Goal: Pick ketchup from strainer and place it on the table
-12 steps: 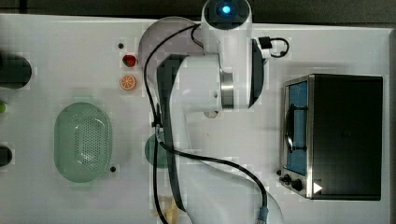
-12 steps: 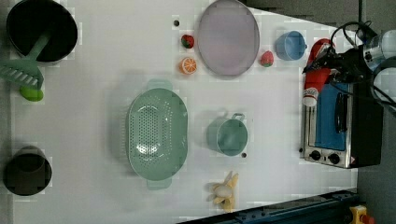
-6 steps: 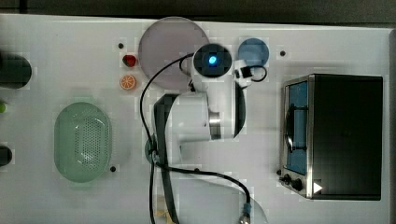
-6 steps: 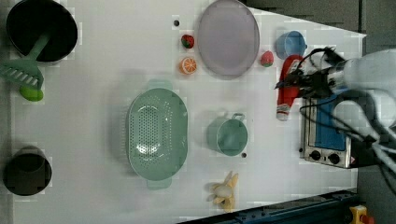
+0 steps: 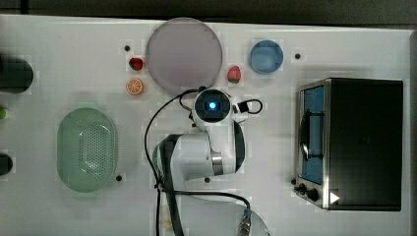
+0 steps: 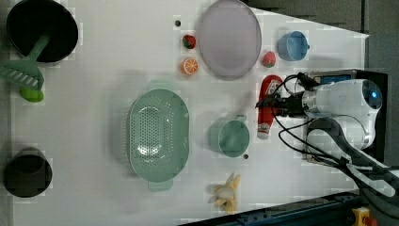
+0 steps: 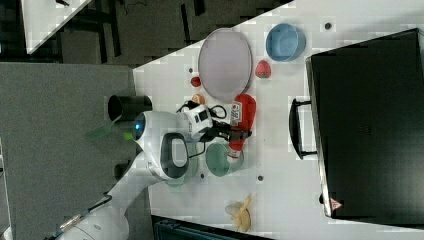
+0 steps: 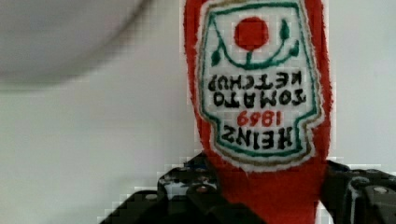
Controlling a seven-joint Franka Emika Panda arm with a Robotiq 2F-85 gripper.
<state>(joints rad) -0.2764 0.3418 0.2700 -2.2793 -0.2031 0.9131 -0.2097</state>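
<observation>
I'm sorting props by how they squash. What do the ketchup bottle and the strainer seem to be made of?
The ketchup looks like soft fabric, probably plush: its label edges look fuzzy and stitched. The strainer looks like rigid moulded plastic, pale green with a smooth, slightly glossy finish and neat rows of punched holes.

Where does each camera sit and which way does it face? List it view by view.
Top view: overhead, straight down on the table; arm's white links show.
Left view: high, looking down on the empty strainer; the gripper holds the ketchup.
Right view: high, from the opposite side, over the toaster oven; arm's links show.
Wrist view: on the arm, along the ketchup's label; the black fingers show.
Left and right views share ketchup, plate, teal cup.
</observation>
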